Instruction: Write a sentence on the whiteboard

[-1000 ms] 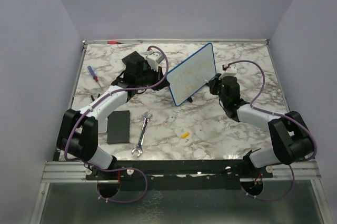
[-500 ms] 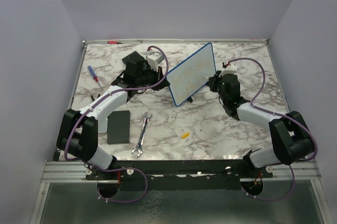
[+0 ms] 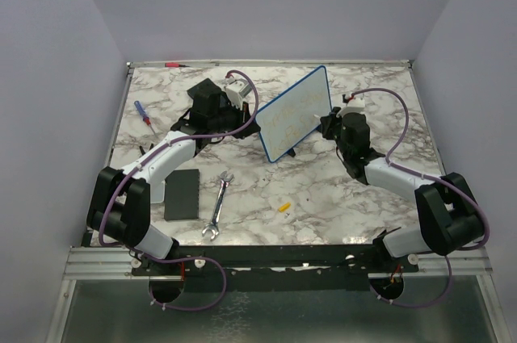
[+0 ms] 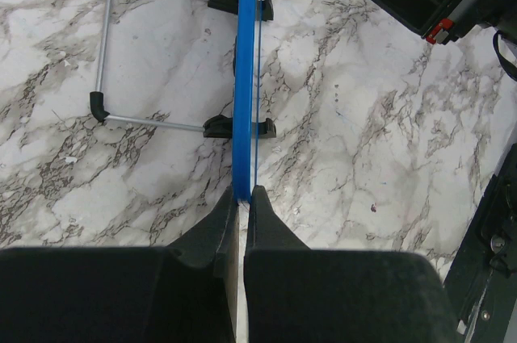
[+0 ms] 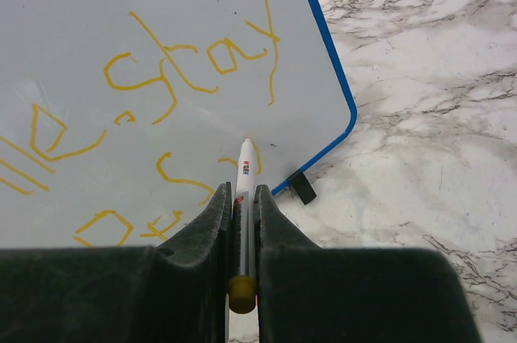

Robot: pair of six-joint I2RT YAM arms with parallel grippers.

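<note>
The whiteboard (image 3: 295, 113) stands tilted on its feet mid-table, blue-framed. Its face (image 5: 161, 4) carries the sentence (image 5: 161, 69) in yellow handwritten lines. My left gripper (image 4: 244, 194) is shut on the whiteboard's blue edge (image 4: 245, 77) at its left end (image 3: 257, 123). My right gripper (image 5: 242, 194) is shut on a white marker (image 5: 245, 169) with a yellow end cap. The marker's tip rests on the board's lower right area, beside a yellow stroke. In the top view the right gripper (image 3: 329, 127) sits at the board's right side.
A wrench (image 3: 218, 206), a flat black pad (image 3: 182, 194) and a small yellow cap (image 3: 283, 206) lie in front of the board. A screwdriver (image 3: 143, 111) lies far left. The board's wire stand (image 4: 101, 52) juts out behind it.
My right gripper with the marker has shifted slightly toward the back along the board. The left arm and the board have stayed put.
</note>
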